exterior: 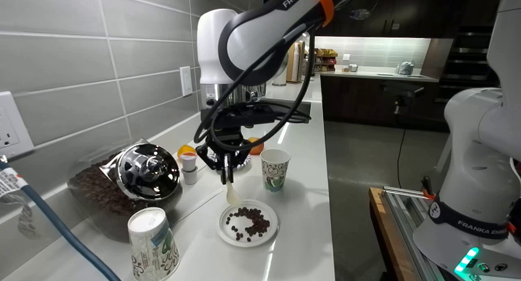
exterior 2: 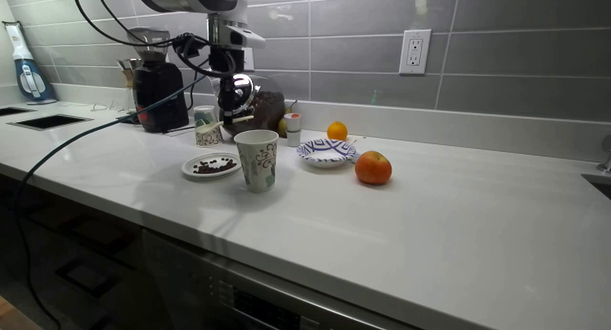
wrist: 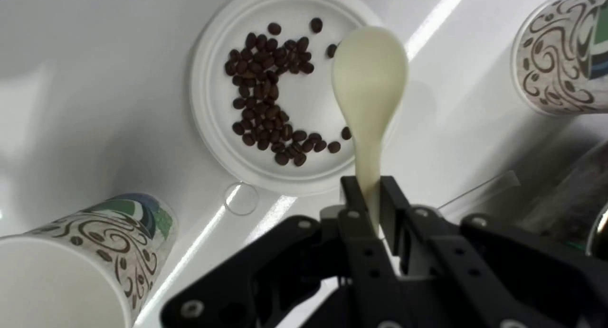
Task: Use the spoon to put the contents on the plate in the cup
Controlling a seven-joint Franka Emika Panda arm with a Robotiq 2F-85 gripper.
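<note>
My gripper (wrist: 368, 183) is shut on the handle of the pale cream spoon (wrist: 370, 76), whose bowl points away from the fingers and carries no visible bits. In both exterior views the spoon (exterior: 233, 195) hangs above the counter by the wall-side edge of the white plate (exterior: 243, 222), bowl end lower. Dark brown contents (wrist: 259, 98) form a C-shaped heap on the plate, with a few strays. The upright patterned paper cup (exterior 2: 260, 165) stands beside the plate, mouth up; the wrist view has this cup (wrist: 111, 257) at lower left, partly cut off.
An upside-down paper cup (exterior: 154, 244) stands near a tilted glass jar (exterior: 101, 187) of dark beans by the tiled wall. Small stacked containers (exterior 2: 293, 129), a blue-patterned bowl (exterior 2: 327, 159), an apple (exterior 2: 373, 167) and an orange (exterior 2: 337, 131) sit beyond. The counter's front edge runs past the cup.
</note>
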